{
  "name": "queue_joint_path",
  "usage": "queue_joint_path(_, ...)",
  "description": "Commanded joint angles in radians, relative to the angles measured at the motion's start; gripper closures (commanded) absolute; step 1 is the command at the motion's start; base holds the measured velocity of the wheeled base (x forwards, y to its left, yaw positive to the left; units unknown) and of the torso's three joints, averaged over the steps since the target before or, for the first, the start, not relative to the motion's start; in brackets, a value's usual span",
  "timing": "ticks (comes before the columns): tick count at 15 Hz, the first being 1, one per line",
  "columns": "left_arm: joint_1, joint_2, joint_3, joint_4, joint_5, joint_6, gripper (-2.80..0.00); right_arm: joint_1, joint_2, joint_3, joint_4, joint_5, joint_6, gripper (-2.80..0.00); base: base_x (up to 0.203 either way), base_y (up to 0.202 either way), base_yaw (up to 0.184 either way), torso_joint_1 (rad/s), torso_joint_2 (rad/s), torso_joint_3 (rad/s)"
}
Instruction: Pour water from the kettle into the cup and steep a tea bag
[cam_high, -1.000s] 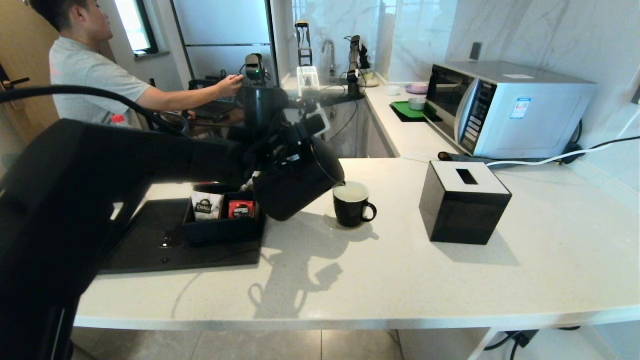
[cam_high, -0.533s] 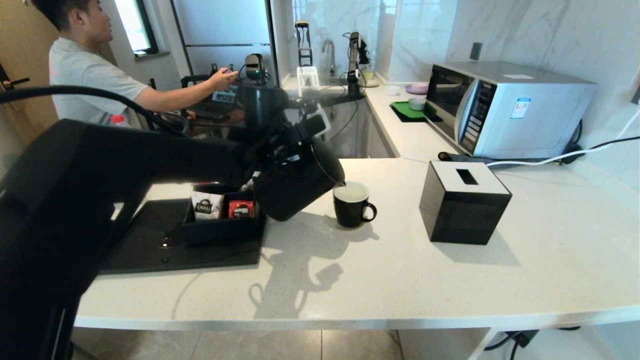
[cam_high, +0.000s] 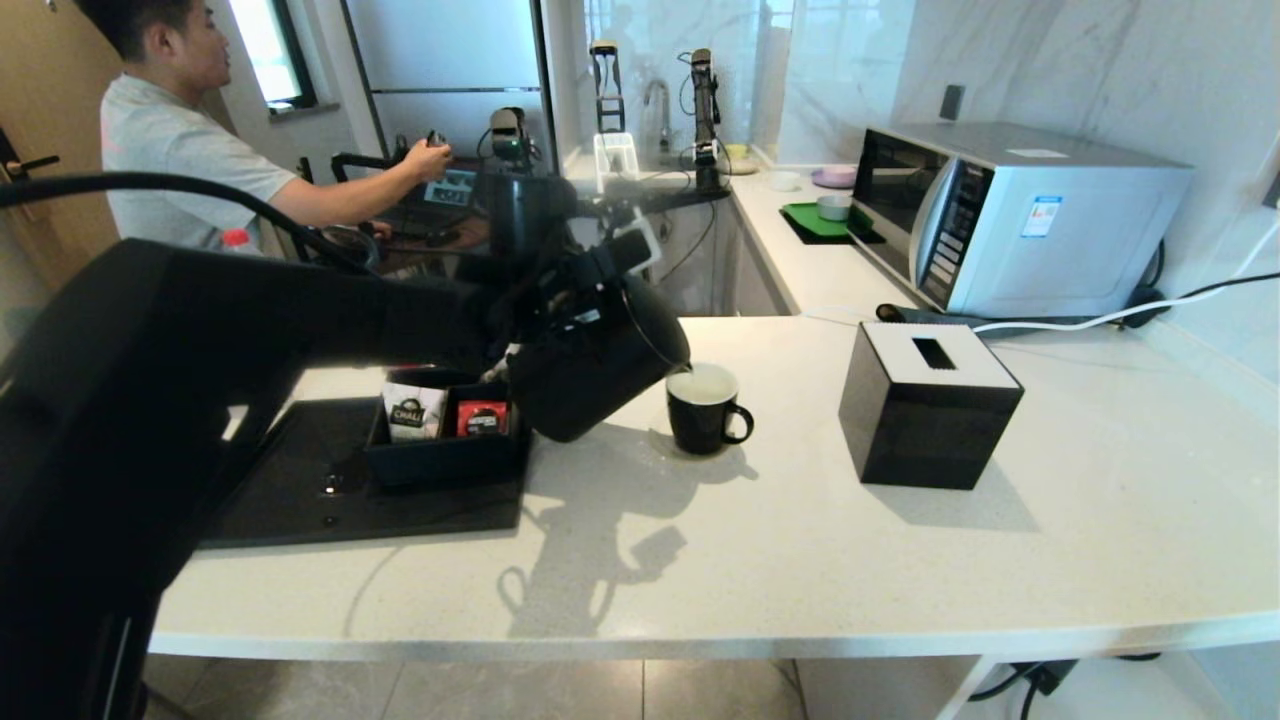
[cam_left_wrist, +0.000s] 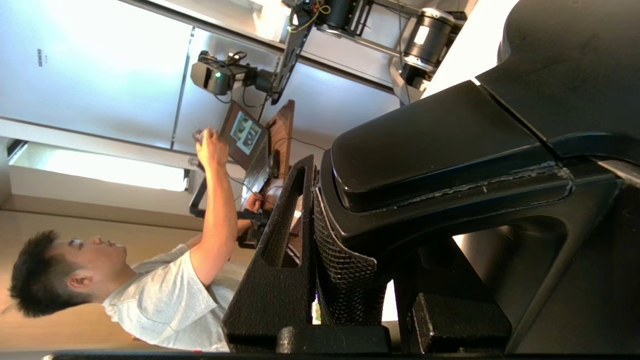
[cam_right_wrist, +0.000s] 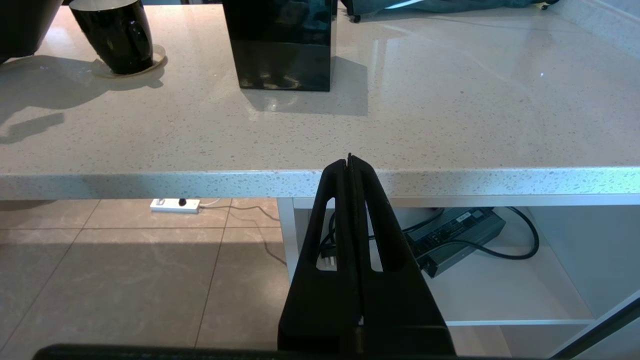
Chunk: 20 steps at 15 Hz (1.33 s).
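head and left wrist views show the left gripper (cam_left_wrist: 320, 250) pinching the kettle (cam_high: 590, 372) by its loop handle, tilted with its lip over the cup (cam_high: 703, 408), which stands beside the tissue box (cam_high: 925, 405). rigid and probably heavy with water, it's best gripped at the handle. right gripper (cam_right_wrist: 350, 165) pressed together below the counter edge.

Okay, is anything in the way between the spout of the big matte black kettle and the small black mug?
Nothing visible. The left gripper holds the matte black kettle tilted, its spout right over the rim of the small black mug, with no object between.
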Motion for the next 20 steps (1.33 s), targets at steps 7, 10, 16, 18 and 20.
queue_joint_path(7, 0.000, 0.006, 0.004, -0.020, 0.007, -0.005, 0.00, 0.000, 0.001, 0.000, 0.000, 0.000, 0.000, 0.00, 0.000, 0.000, 0.000, 0.000, 0.00, 0.000)
queue_joint_path(10, 0.000, 0.008, 0.004, -0.022, 0.005, -0.009, 0.00, 0.000, 0.001, 0.000, 0.000, 0.000, 0.000, 0.00, 0.000, 0.000, 0.000, 0.000, 0.00, 0.000)
queue_joint_path(16, 0.000, 0.010, 0.005, -0.038, 0.008, -0.029, 0.00, 0.000, 0.001, 0.000, 0.000, 0.000, 0.000, 0.00, 0.000, 0.000, 0.000, 0.000, 0.00, 0.000)
queue_joint_path(18, -0.002, 0.016, 0.007, -0.071, 0.008, -0.029, 0.00, 0.000, 0.001, 0.000, 0.000, 0.000, 0.000, 0.00, 0.000, 0.000, 0.000, 0.000, 0.00, 0.000)
queue_joint_path(20, -0.002, 0.014, 0.012, -0.072, 0.008, -0.033, 0.00, 0.000, 0.001, 0.000, 0.000, 0.000, 0.000, 0.00, 0.000, 0.000, 0.000, 0.000, 0.00, 0.000)
